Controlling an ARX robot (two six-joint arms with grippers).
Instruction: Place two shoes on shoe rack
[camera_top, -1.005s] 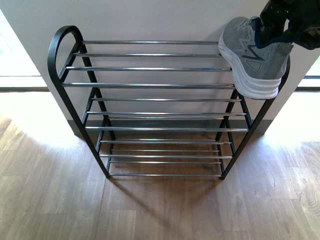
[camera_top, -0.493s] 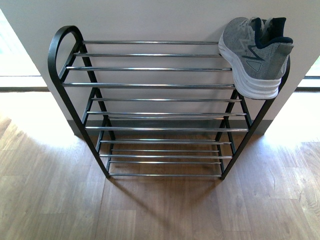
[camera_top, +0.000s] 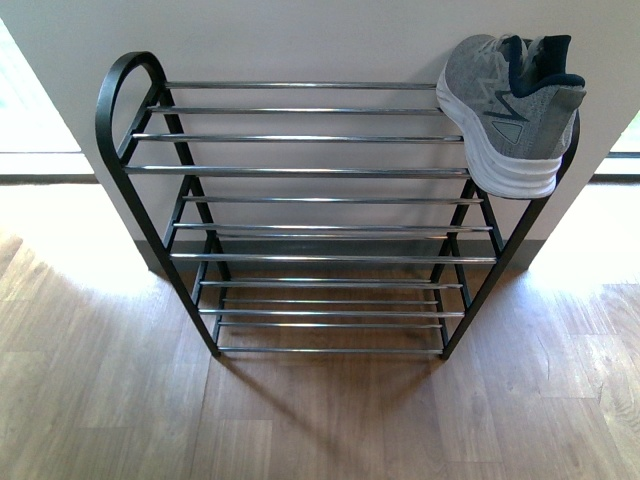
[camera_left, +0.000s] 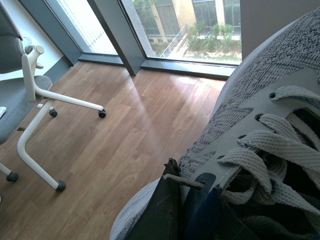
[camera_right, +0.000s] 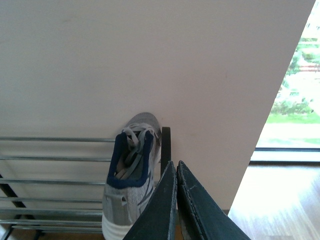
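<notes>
Right pincer (camera_right: 176, 197) has backed away, closed and empty, leaving one sneaker (camera_top: 505, 105) atop the shoe rack (camera_top: 300, 172); left pincer (camera_left: 189, 202) grips the second sneaker (camera_left: 265, 95).

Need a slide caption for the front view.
One grey sneaker rests on the top tier of the shoe rack, right end; neither arm in view.

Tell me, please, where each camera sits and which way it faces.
Front: on the body, looking down at the shoe rack by the wall, one shoe on its top tier; no arm shows.
Left wrist: on the left arm, past the left gripper, shut on the second shoe, toward floor, office chair and windows.
Right wrist: on the right arm, past the shut right gripper toward that shoe's heel.
Shared: front and right wrist both show rack and that shoe.
</notes>
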